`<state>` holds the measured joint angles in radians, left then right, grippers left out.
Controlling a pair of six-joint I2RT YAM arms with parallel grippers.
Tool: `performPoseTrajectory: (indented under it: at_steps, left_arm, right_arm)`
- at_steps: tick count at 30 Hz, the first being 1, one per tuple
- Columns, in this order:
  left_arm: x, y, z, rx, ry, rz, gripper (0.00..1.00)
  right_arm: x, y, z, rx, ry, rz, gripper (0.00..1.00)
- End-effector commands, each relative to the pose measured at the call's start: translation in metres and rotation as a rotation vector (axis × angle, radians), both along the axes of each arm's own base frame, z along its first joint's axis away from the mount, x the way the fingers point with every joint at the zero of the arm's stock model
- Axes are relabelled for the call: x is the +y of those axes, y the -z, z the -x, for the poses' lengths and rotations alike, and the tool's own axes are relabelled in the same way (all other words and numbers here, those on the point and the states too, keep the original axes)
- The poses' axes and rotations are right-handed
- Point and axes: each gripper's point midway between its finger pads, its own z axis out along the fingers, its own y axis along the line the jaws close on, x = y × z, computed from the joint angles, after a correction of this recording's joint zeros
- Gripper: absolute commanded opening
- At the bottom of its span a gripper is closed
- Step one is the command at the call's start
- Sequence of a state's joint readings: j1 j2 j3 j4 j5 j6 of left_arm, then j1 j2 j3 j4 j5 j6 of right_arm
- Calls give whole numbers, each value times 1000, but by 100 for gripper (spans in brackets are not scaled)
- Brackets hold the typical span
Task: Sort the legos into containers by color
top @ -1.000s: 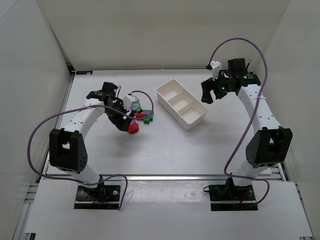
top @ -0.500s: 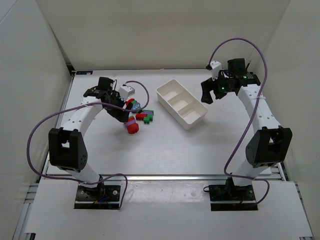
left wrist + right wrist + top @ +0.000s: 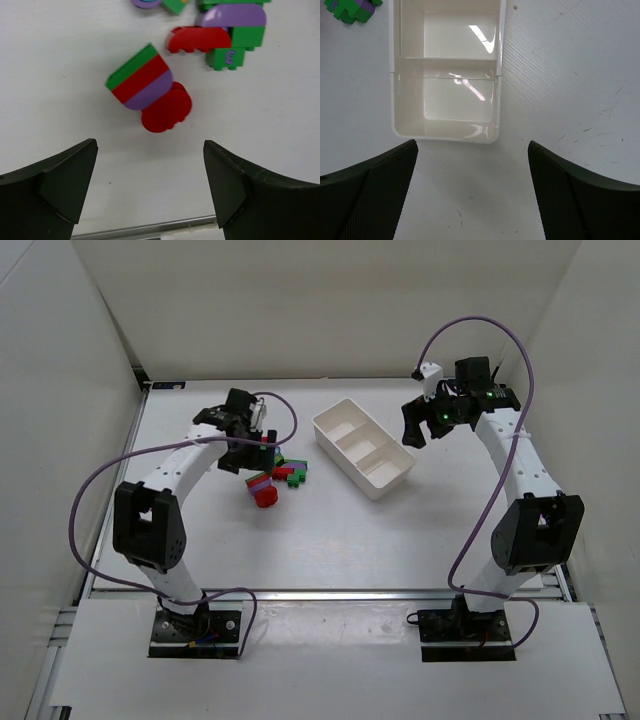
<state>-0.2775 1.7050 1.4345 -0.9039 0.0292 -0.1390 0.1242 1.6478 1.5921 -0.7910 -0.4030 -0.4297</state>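
The legos (image 3: 142, 82) look light, stiff, slick, best pinched across flat sides; left fingers (image 3: 55, 185) and right fingers (image 3: 370, 190) stand apart.

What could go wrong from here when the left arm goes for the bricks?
The striped stack joins green, red and purple layers. Picked up as one piece, it would put mixed colours into a single compartment of the tray. The red round brick lies right against that stack, so the open left gripper may well pinch or drag both together.
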Motion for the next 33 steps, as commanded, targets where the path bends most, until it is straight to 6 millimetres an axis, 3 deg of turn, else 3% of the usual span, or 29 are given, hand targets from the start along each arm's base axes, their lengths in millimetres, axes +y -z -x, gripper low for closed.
performPoseTrajectory:
  at_steps: [1, 9, 16, 24, 33]
  left_arm:
    - [-11, -24, 3, -38, -141, -34, 97]
    - [-14, -4, -1, 100, -365, -10, 97]
    - [-13, 13, -9, 144, -425, -21, 96]
    - [-10, 30, -23, 177, -489, 1, 92]
    - [2, 48, -18, 241, -529, -11, 92]
  right_arm:
    - [0, -4, -1, -9, -16, -2, 94]
    - [-7, -2, 10, -1, -19, 41, 94]
    - [-11, 6, 24, 23, -25, 60, 94]
    - [-12, 8, 21, 31, -22, 69, 94]
    - [-10, 14, 8, 45, -24, 65, 94]
